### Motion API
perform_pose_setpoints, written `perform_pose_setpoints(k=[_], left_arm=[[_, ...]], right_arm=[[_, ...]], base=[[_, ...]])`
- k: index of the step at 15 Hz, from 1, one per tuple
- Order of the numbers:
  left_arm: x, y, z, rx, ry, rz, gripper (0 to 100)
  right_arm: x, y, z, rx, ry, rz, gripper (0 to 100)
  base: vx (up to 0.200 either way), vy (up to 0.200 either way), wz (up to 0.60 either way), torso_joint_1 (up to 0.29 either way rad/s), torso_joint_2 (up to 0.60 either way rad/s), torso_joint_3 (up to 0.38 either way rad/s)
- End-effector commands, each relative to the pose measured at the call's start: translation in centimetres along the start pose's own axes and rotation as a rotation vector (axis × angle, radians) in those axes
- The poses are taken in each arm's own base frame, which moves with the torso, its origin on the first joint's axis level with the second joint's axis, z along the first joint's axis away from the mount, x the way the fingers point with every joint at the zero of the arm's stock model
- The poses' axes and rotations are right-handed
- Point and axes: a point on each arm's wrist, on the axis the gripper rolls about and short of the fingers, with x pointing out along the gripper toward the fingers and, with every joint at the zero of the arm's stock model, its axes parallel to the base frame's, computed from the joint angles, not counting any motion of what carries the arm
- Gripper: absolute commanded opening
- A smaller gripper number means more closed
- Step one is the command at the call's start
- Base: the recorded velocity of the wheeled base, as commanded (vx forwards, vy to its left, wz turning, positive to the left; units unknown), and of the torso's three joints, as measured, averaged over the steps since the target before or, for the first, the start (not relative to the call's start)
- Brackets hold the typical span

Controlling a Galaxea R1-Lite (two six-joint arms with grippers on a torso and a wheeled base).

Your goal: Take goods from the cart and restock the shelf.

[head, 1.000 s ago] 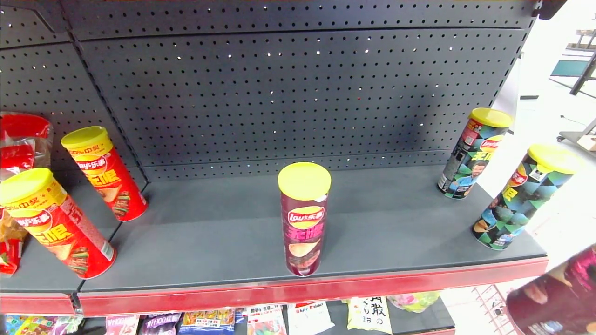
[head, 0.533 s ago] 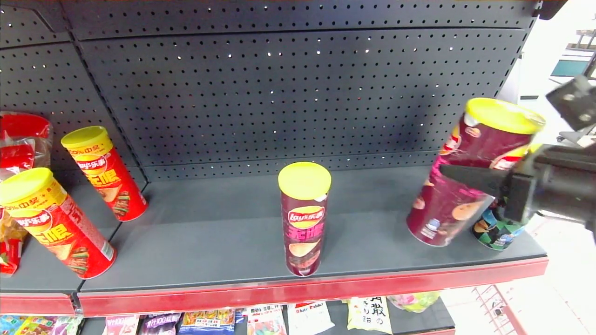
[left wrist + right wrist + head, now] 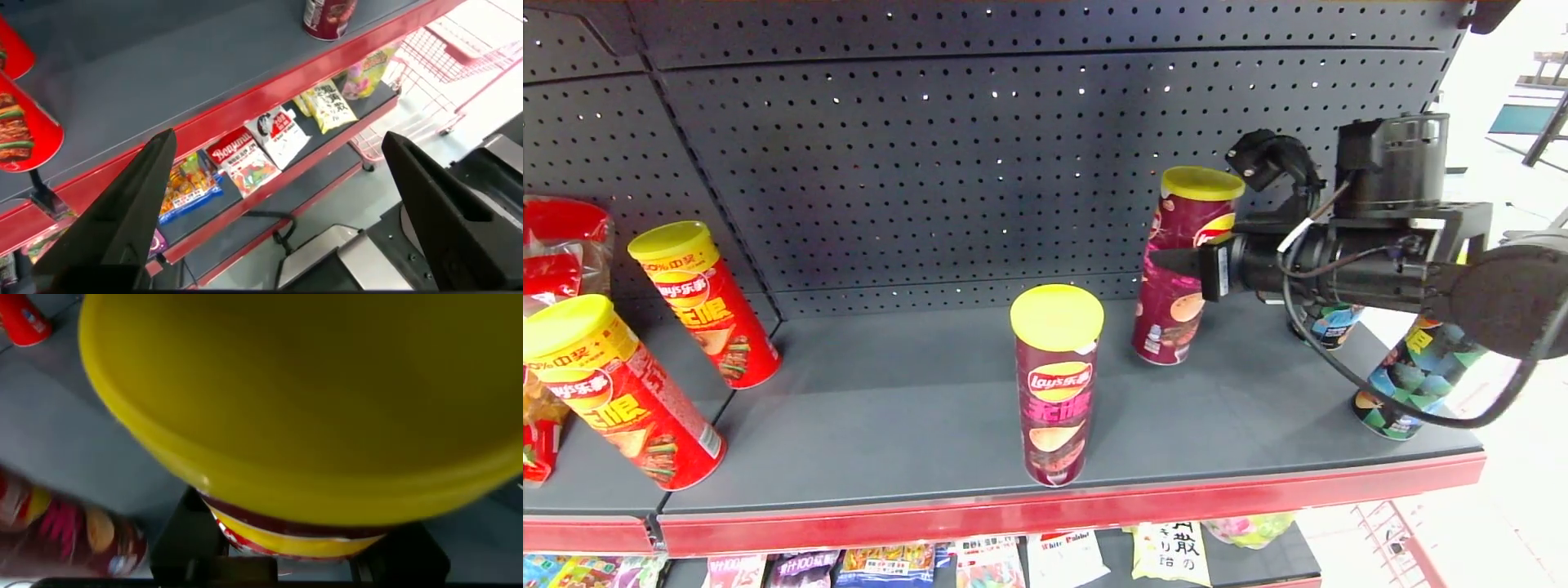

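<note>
A: Which item is in hand?
B: One maroon can (image 3: 1174, 327) with a yellow lid (image 3: 302, 400) is held. It is clamped at its upper body by the right gripper (image 3: 1170, 263), jaws closed against the tube. It is right of centre in the head view, toward the back of the shelf (image 3: 890, 408), and slightly tilted. Whether its base touches the shelf cannot be told.

A: And the left gripper (image 3: 278, 204)?
B: Its jaws are spread wide with nothing between them. Snack packets (image 3: 270, 147) on a lower shelf and the pink wire cart (image 3: 458, 49) are seen past it.

A: How will the can handle?
B: It is judged to be light, with a stiff but dentable tube wall and a glossy skin that is likely slippery. It is best taken around the mid-body, never by the press-on lid, and moderate squeeze is advised.

A: What containers are there, and what is in them?
B: All cans are lidded, so no contents are seen; brittle crisps are presumed.
- A second maroon can (image 3: 1055, 384) stands upright at lower centre, near the shelf's front edge.
- Two red cans (image 3: 707, 302) (image 3: 621, 392) are at the left.
- Two patterned cans (image 3: 1409, 376) (image 3: 1331, 322) are at the right, partly hidden by the arm.
</note>
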Motion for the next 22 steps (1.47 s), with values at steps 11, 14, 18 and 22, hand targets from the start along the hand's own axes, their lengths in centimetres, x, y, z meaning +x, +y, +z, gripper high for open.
perform_pose_setpoints(k=[11,14,18,22], left_arm=[[-0.5,-0.1,-0.9,0.007,-0.027,0.023,100],[-0.5,-0.1,-0.9,0.007,-0.028,0.023,100],[-0.7,-0.1,-1.1,0.009,-0.038,0.028,100],[-0.7,-0.1,-1.1,0.008,-0.034,0.028,100]], right_arm=[[7.8,4.1,-1.3,-0.030,0.044,0.125,0],[8.8,4.3,-1.4,-0.033,0.039,0.129,0],[9.7,4.4,-1.0,-0.033,0.020,0.130,0],[10.2,4.7,-1.2,-0.035,0.023,0.136,0]], base=[[0.000,0.000,0.00,0.000,0.00,0.000],[0.000,0.000,0.00,0.000,0.00,0.000],[0.000,0.000,0.00,0.000,0.00,0.000],[0.000,0.000,0.00,0.000,0.00,0.000]])
